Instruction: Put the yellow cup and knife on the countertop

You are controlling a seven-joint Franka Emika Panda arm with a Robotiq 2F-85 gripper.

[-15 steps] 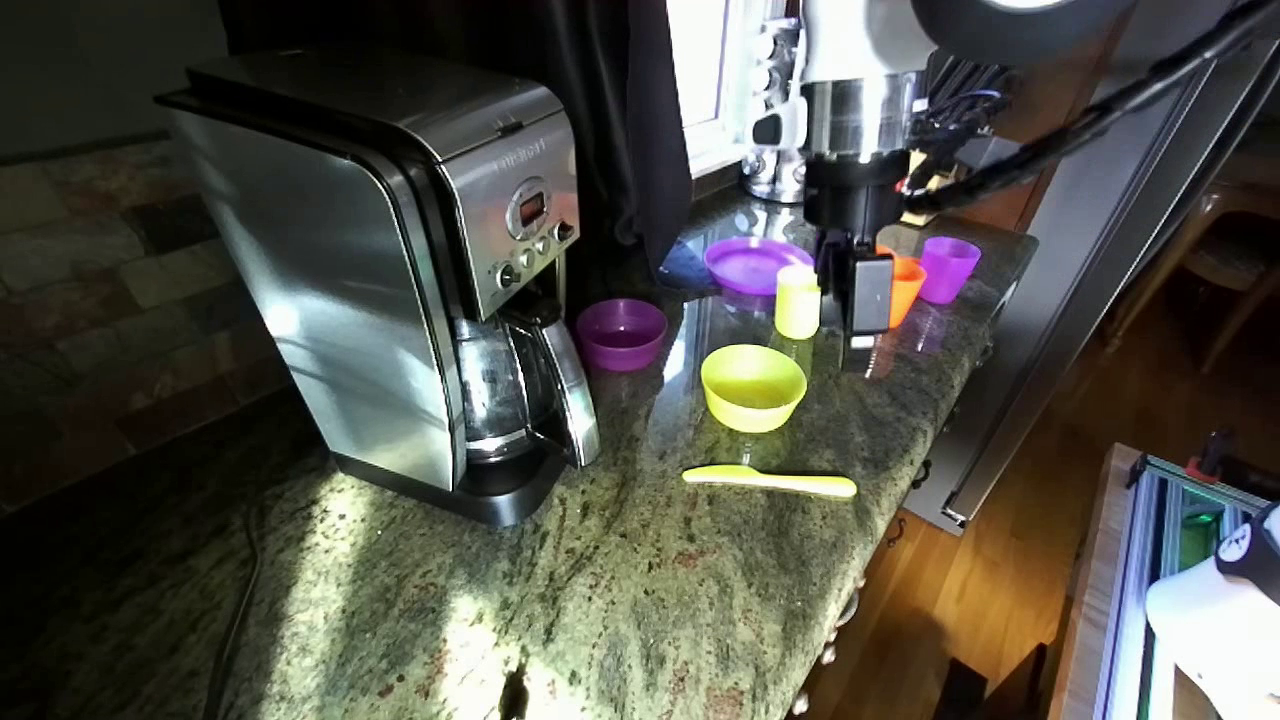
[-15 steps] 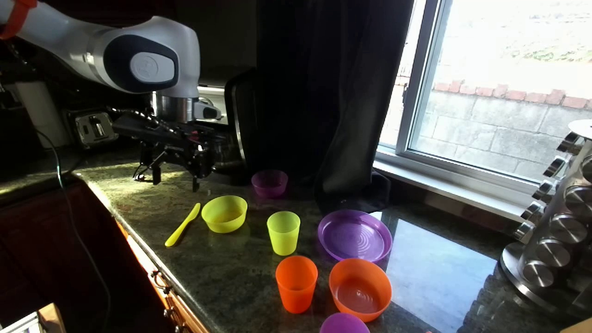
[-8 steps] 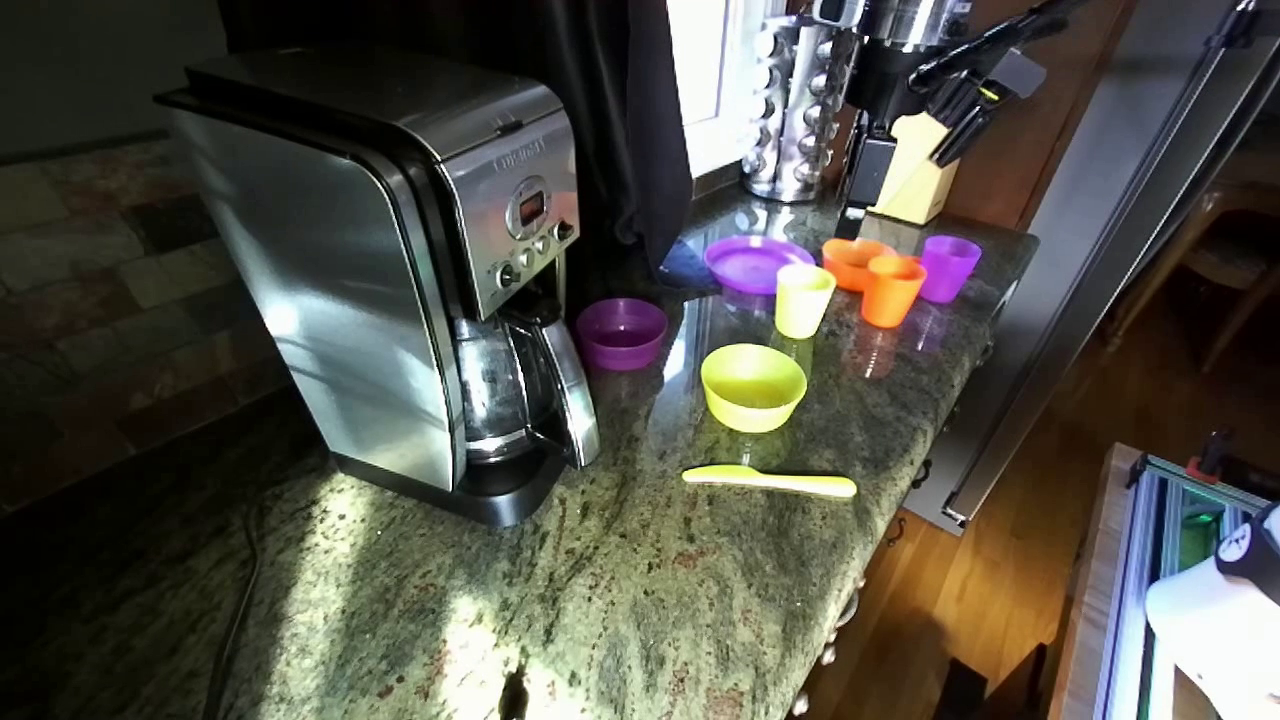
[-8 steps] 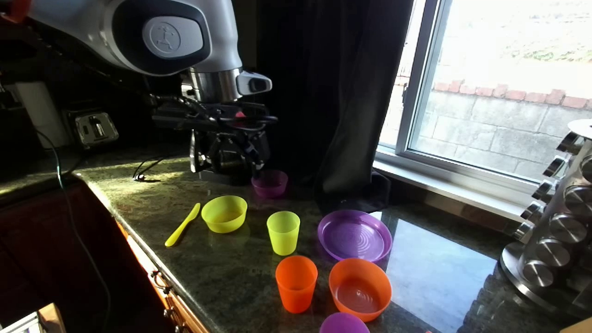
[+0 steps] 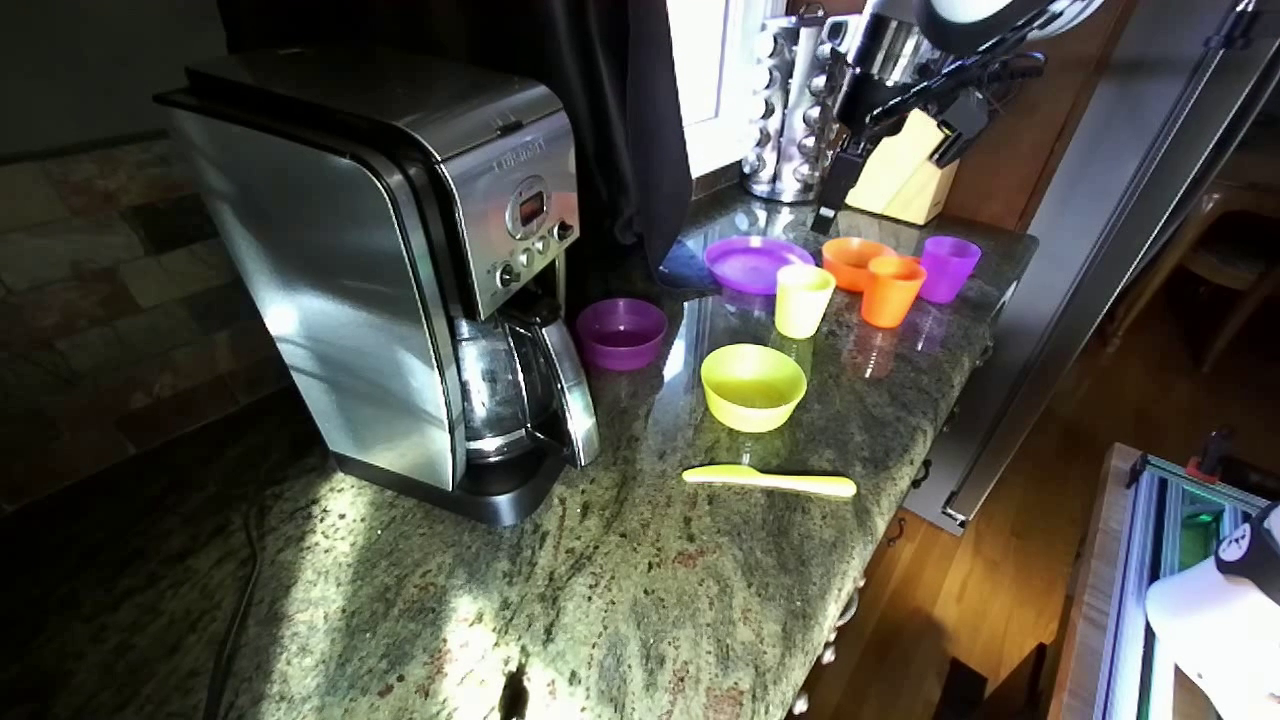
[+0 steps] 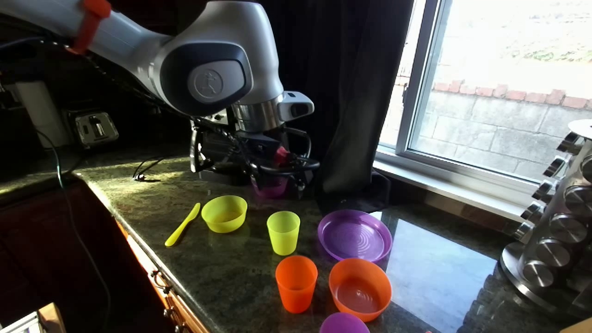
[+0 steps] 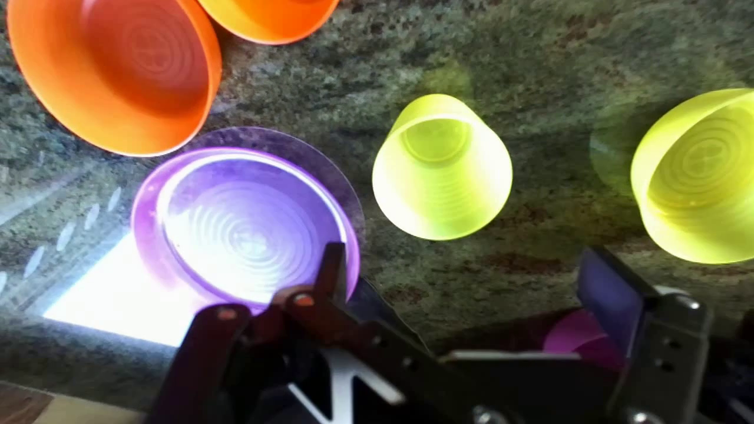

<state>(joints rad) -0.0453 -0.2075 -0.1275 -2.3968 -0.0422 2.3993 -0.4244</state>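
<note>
The yellow cup stands upright on the countertop (image 5: pixel 600 590) in both exterior views (image 5: pixel 803 303) (image 6: pixel 284 235). It also shows in the wrist view (image 7: pixel 442 176), beyond the fingertips and apart from them. The pale-yellow knife lies flat near the counter's front edge in both exterior views (image 5: pixel 770 482) (image 6: pixel 183 225); it is out of the wrist view. My gripper (image 7: pixel 465 277) is open and empty, its two fingers (image 7: pixel 609 297) wide apart. In an exterior view the tilted gripper is above the counter at the back, with a finger (image 5: pixel 838 190) showing near the purple plate.
The yellow-green bowl (image 6: pixel 224 215) stands between cup and knife. The purple plate (image 6: pixel 354 237), orange cup (image 6: pixel 296 284), orange bowl (image 6: pixel 360 291) and purple cup (image 5: pixel 949 270) are near the cup. A purple bowl (image 5: pixel 621 335) stands beside the coffee maker (image 5: pixel 400 290). A spice rack (image 6: pixel 559 222) and knife block (image 5: pixel 905 175) stand behind.
The arm has swung toward the curtain and window side, over the purple bowl in an exterior view, and the gripper now tilts. The cup, knife and dishes have not moved.
</note>
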